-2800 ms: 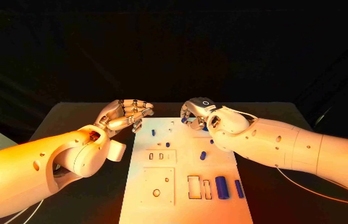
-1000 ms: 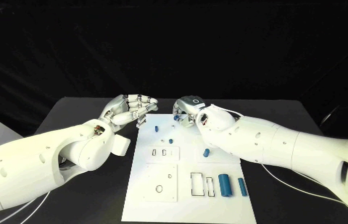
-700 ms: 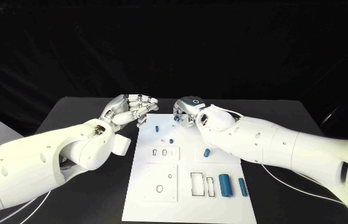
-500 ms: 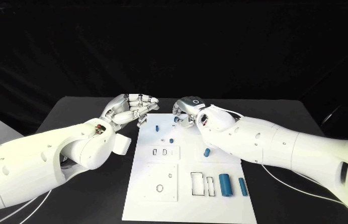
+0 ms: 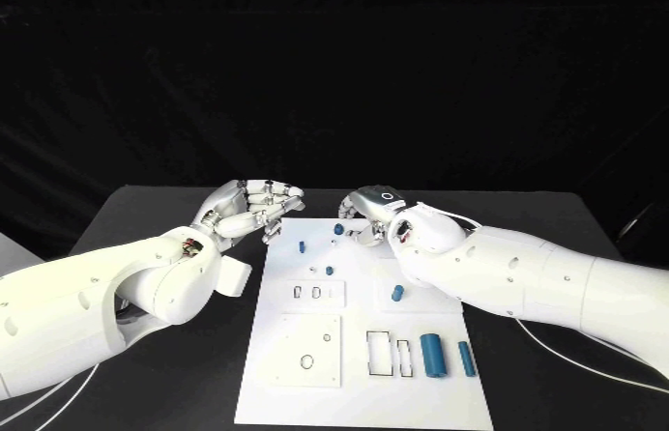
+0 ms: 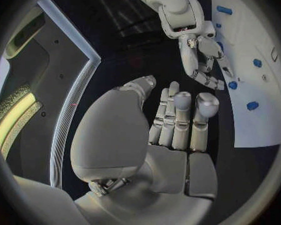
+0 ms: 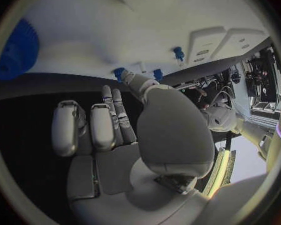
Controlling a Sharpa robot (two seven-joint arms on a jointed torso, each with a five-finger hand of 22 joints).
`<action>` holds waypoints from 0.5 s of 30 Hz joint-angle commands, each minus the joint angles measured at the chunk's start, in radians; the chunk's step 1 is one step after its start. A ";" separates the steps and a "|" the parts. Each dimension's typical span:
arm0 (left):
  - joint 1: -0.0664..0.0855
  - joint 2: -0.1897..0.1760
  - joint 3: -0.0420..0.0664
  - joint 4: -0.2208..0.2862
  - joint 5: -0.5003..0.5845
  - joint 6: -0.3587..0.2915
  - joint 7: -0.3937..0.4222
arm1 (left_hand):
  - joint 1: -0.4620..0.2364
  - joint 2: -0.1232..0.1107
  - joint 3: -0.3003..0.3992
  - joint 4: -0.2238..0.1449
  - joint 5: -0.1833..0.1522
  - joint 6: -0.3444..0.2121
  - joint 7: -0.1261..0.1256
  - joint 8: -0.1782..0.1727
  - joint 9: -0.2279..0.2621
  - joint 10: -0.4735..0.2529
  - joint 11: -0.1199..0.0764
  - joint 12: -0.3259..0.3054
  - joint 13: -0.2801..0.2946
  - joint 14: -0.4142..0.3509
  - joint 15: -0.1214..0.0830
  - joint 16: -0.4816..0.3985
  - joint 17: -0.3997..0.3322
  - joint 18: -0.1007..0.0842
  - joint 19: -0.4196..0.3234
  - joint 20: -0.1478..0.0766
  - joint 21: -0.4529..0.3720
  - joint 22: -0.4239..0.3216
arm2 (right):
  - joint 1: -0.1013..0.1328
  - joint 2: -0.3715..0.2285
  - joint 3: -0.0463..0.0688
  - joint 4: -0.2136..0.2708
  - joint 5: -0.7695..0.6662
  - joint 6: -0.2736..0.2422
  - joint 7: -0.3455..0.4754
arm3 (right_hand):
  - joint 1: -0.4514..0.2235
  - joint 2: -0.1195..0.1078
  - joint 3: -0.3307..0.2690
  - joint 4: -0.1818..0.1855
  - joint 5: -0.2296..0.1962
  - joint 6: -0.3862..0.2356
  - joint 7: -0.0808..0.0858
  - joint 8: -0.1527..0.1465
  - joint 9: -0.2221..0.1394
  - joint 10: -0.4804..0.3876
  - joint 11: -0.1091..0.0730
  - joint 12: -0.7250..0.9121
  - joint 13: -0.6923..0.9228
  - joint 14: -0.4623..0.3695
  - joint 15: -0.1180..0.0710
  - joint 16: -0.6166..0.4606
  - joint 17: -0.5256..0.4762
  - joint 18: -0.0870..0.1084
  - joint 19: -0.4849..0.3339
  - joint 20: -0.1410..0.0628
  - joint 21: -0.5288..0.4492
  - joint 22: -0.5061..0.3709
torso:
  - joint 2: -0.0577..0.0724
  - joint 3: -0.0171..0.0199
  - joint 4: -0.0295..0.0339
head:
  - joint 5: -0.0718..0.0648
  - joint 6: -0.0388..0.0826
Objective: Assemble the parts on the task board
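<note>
At the task board's [image 5: 365,373] far edge, toward twelve o'clock, the right hand [image 5: 368,215] hovers with fingers curled in on nothing beside a small blue peg [image 5: 339,229], so I judge the peg has just been let go; next the hand moves away from it to the right. That peg seems to stand upright, long axis vertical, while the left hand [image 5: 254,210] waits at ten o'clock, fingers curled and empty.

Head camera looks down on task board [image 5: 365,334]; wrist cameras close behind palms, sharing board's far end.
</note>
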 commanded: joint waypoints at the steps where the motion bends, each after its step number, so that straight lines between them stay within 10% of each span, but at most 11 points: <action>1: 0.002 -0.001 0.001 -0.001 0.007 0.015 0.005 | -0.001 0.008 0.007 0.000 -0.006 -0.007 -0.002 0.003 0.001 -0.007 0.002 0.005 0.001 0.005 0.001 0.005 0.001 -0.015 0.006 0.004 0.006 0.001 | 0.005 -0.052 0.004 0.059 0.022 -0.029 0.000 | 0.010 0.007 -0.019 0.004 -0.003 -0.001 0.001 -0.004 0.000 0.006 -0.005 0.010 0.006 0.002 0.007 -0.004 -0.001 0.018 -0.005 0.000 -0.005 -0.002 | -0.006 0.0015 -0.0093 | 0.002 0.004; 6: 0.002 -0.001 0.001 -0.008 0.008 0.016 0.006 | -0.001 0.008 0.007 0.000 -0.006 -0.007 -0.002 0.003 0.001 -0.007 0.002 0.005 0.001 0.005 0.001 0.005 0.001 -0.015 0.006 0.004 0.006 0.001 | 0.021 -0.163 0.013 0.172 0.105 -0.041 0.006 | 0.007 0.011 -0.011 0.019 -0.003 0.011 0.024 -0.006 0.003 0.116 -0.029 0.053 0.035 0.021 -0.012 0.034 0.057 0.002 0.040 -0.015 0.042 0.064 | -0.014 0.0037 -0.0205 | 0.000 0.005; 12: 0.001 -0.001 0.001 -0.013 0.008 0.017 0.006 | 0.001 0.009 0.008 -0.002 -0.006 -0.008 -0.003 0.003 0.002 -0.007 0.002 0.009 0.004 0.008 0.002 0.009 0.005 -0.015 0.007 0.004 0.008 0.004 | 0.046 -0.274 0.020 0.253 0.283 0.008 0.018 | -0.009 -0.023 -0.073 0.036 -0.004 -0.002 0.010 -0.019 0.008 0.305 -0.065 0.199 0.153 0.034 -0.042 0.071 0.107 -0.012 0.077 -0.043 0.086 0.125 | -0.023 0.0049 -0.0347 | 0.003 0.005; 14: 0.001 -0.001 0.001 -0.014 0.008 0.017 0.006 | 0.001 0.009 0.008 -0.002 -0.006 -0.008 -0.003 0.003 0.002 -0.007 0.002 0.009 0.004 0.008 0.002 0.009 0.005 -0.015 0.007 0.004 0.008 0.004 | 0.050 -0.294 0.021 0.253 0.329 0.033 0.019 | 0.044 0.003 -0.192 0.035 0.010 -0.018 0.004 -0.020 0.020 0.232 -0.067 0.497 0.452 0.040 -0.049 0.092 0.133 -0.021 0.092 -0.037 0.105 0.152 | -0.025 0.0059 -0.0365 | 0.003 0.003; 15: 0.001 0.000 0.001 -0.014 0.008 0.018 0.006 | 0.001 0.009 0.008 -0.002 -0.006 -0.008 -0.003 0.003 0.002 -0.007 0.002 0.009 0.004 0.008 0.002 0.009 0.005 -0.015 0.007 0.004 0.008 0.004 | 0.051 -0.300 0.021 0.251 0.347 0.044 0.019 | 0.032 0.015 -0.230 0.059 -0.004 -0.005 0.007 -0.006 0.029 0.314 -0.047 1.014 0.965 0.056 -0.037 0.136 0.215 -0.030 0.125 -0.053 0.145 0.204 | -0.025 0.0061 -0.0365 | 0.003 0.003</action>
